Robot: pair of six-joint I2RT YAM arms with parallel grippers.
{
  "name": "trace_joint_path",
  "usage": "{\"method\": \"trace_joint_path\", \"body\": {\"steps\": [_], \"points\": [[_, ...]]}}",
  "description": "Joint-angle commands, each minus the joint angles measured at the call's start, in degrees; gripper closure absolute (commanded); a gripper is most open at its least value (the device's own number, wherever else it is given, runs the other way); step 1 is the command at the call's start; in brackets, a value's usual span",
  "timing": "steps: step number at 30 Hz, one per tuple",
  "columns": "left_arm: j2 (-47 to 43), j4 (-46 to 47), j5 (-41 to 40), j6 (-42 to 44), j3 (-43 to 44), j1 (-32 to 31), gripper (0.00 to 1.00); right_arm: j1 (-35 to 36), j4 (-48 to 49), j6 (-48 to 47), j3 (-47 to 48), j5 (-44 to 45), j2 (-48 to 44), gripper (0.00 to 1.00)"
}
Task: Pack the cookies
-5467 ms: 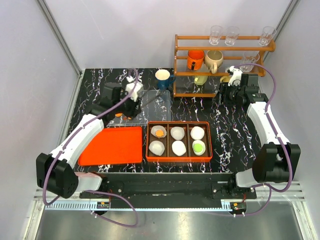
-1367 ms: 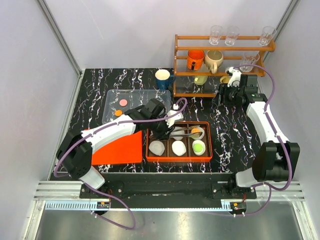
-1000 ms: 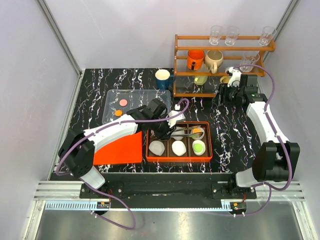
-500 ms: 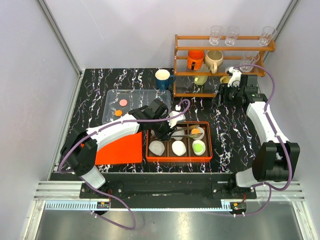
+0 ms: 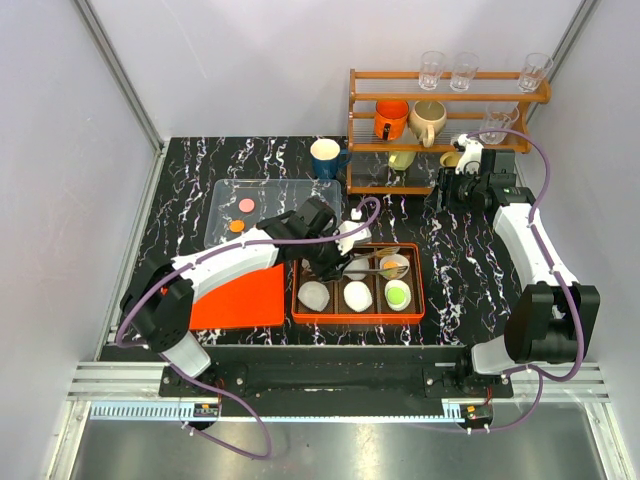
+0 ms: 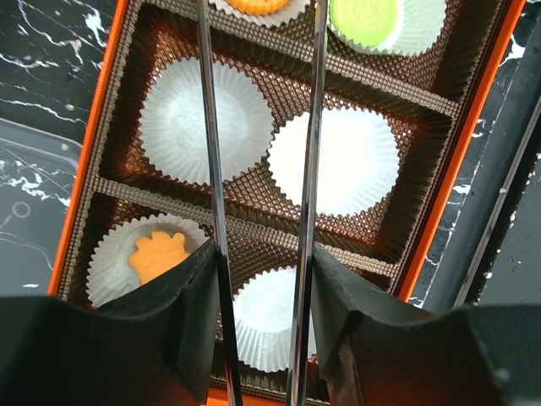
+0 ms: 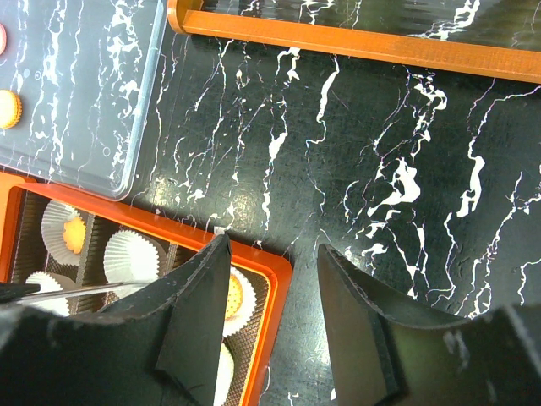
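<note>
We see the thin steel tweezers [image 6: 310, 127] in the left gripper [image 6: 264, 254] spread apart, empty; a flat round orange cookie [image 7: 233, 298] lies (released) in the far-right pleated white paper liner [image 5: 398, 272]; the right gripper [image 7: 273, 247] gapes.

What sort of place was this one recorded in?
Probably a robot test cell dressed as a kitchen counter: plain white walls enclose a black marbled table, a wooden rack holds mugs and glasses, and an orange compartment box holds paper liners.
</note>
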Motion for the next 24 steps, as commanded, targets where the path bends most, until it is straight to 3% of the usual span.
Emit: {"method": "trace_joint_path", "body": {"steps": [1, 11, 15, 24], "points": [[-4.85, 5.61, -0.4, -0.09, 0.02, -0.19, 0.55, -0.52, 1.75, -0.75, 0.16, -0.71, -1.04, 0.46], [-16.8, 10.8, -3.47, -4.13, -4.38, 4.9, 0.57, -0.7, 1.66, -0.83, 0.16, -0.88, -1.13, 0.46], [-19.45, 10.72, -7.78, -6.33, -4.99, 11.57, 0.56, -0.61, 1.75, -0.83, 0.25, -0.97, -0.95, 0.46], [-22.7, 8.78, -5.85, -8.8, -10.35, 31.44, 0.55, -0.61, 1.84, -0.92, 0.33, -1.32, -0.6, 0.46]]}}
